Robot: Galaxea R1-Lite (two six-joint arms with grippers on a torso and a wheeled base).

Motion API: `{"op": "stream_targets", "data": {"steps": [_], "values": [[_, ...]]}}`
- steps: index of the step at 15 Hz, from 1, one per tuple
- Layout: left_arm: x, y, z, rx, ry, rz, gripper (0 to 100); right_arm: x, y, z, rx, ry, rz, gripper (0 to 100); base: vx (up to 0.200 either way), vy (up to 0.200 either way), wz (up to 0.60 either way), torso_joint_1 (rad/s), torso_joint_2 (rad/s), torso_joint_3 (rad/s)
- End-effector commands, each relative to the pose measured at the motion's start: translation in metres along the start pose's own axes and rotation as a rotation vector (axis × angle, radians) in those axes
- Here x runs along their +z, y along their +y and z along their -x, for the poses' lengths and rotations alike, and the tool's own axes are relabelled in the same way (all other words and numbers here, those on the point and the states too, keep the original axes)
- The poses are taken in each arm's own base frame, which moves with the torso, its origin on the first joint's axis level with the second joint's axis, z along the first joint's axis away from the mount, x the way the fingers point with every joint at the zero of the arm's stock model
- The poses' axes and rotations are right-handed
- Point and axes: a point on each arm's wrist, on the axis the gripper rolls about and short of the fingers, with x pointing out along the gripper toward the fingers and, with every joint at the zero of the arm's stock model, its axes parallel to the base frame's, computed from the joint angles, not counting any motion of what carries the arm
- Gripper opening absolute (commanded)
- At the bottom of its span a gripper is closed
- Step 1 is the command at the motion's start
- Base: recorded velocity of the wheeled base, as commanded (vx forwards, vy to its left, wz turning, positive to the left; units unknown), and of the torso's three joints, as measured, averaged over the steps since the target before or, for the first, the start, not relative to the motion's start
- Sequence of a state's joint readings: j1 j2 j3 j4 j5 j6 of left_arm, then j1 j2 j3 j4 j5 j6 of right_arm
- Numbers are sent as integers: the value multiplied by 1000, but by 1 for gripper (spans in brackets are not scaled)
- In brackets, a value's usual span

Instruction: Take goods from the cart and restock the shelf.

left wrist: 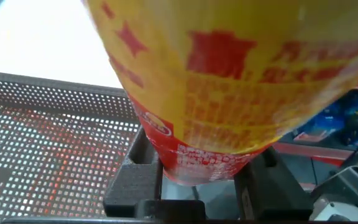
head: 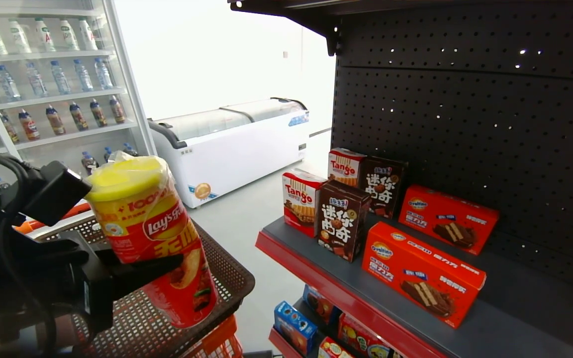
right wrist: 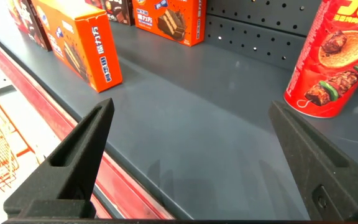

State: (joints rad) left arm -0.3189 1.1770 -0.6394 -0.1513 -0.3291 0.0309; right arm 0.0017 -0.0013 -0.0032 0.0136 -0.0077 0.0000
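In the head view, your left gripper (head: 135, 271) clamps a red chip canister (head: 154, 233) with a yellow lid, tilted above the brown mesh cart (head: 229, 278) and well apart from the shelf (head: 495, 323), where orange boxes (head: 423, 273) and brown boxes (head: 342, 219) crowd the near end. In the left wrist view, the chip canister (left wrist: 229, 93) sits pinched around its middle between both fingers (left wrist: 143, 171), cart (left wrist: 42, 143) mesh behind it. In the right wrist view, your right gripper (right wrist: 197, 168) hovers spread wide over the grey shelf (right wrist: 197, 112), orange boxes (right wrist: 79, 40) to one side and a second canister (right wrist: 334, 56) upright on the other, by the pegboard (right wrist: 253, 37).
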Motion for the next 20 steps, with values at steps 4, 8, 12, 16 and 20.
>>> {"op": "stream_targets", "data": {"steps": [4,8,12,16,20], "values": [[0,-8,13,-29,-23,-17,0,0,0,0,0,2,0,100,0,0,0,0,0,0],[-3,-14,14,-62,-6,-26,0,0,0,0,1,2,0,100,0,0,0,0,0,0],[-8,-19,25,-73,17,-44,0,0,0,0,1,2,0,100,0,0,0,0,0,0],[-8,-22,29,-84,11,-50,0,0,0,0,1,2,0,100,0,0,0,0,0,0],[-9,-22,30,-84,11,-50,0,0,0,0,1,2,0,100,0,0,-450,1,5,3]]}}
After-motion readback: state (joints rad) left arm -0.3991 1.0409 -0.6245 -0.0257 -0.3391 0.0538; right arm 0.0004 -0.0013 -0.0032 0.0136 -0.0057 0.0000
